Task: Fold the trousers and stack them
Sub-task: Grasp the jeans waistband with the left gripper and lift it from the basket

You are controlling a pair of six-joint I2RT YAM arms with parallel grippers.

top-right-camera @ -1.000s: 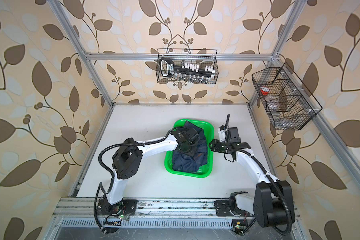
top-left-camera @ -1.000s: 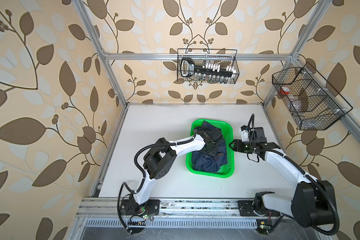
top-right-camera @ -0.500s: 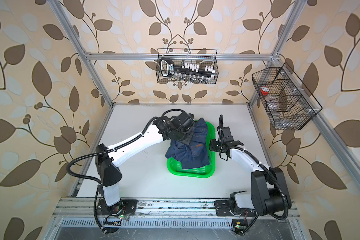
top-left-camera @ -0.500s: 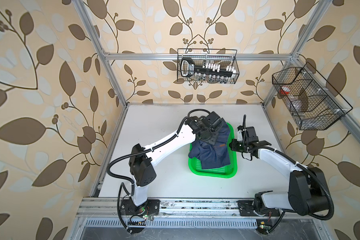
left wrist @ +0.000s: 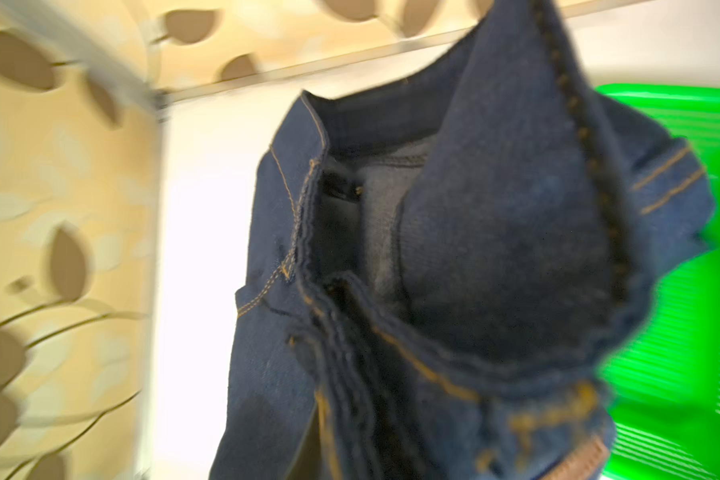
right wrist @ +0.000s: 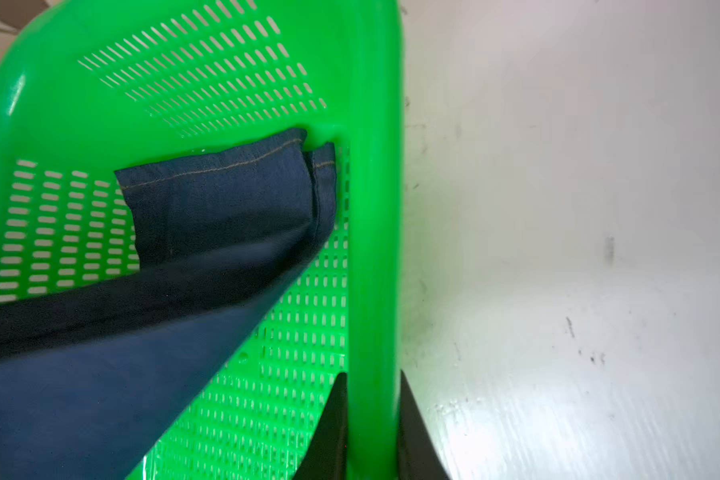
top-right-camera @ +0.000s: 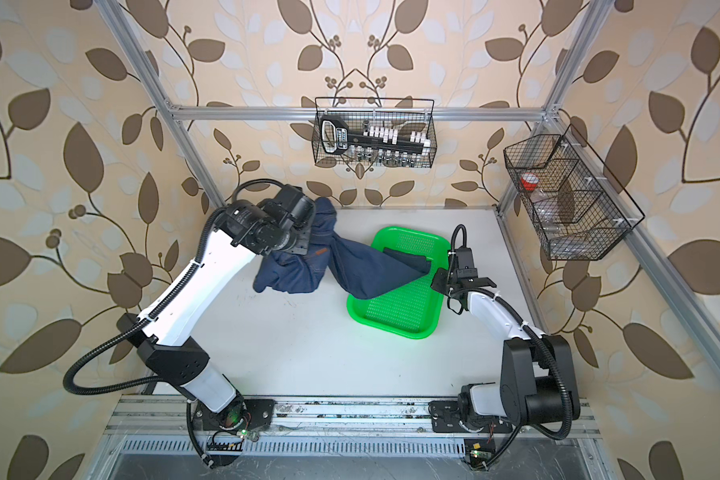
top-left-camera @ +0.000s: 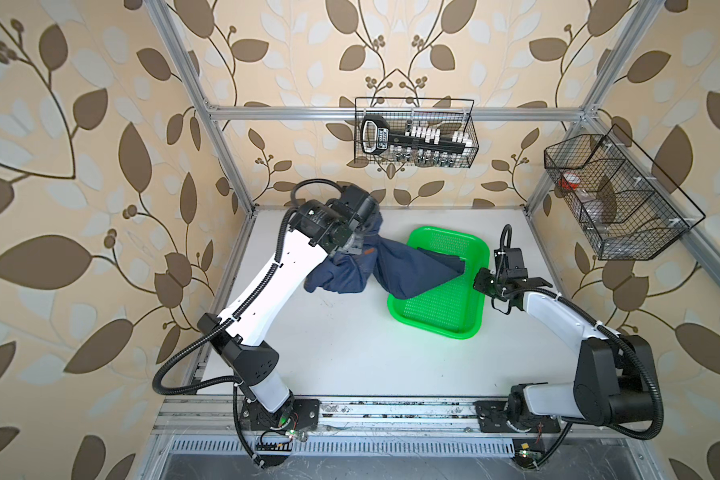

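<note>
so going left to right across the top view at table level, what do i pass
left arm, trousers, green basket, right gripper, wire basket on the side wall

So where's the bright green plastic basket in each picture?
In a top view: bright green plastic basket, right of centre.
In a top view: basket right of centre.
Left wrist: basket blurry behind dark navy denim jeans.
Right wrist: basket close up, right gripper clamping its rim.
Shared landmark: jeans trailing into it.

Glossy white arm shells [top-left-camera: 279, 282], black joint housings [top-left-camera: 252, 361], ribbed black cable hoses [top-left-camera: 657, 395] alongside; the right hand [right wrist: 371, 376] has tapered black fingers [right wrist: 329, 432].
</note>
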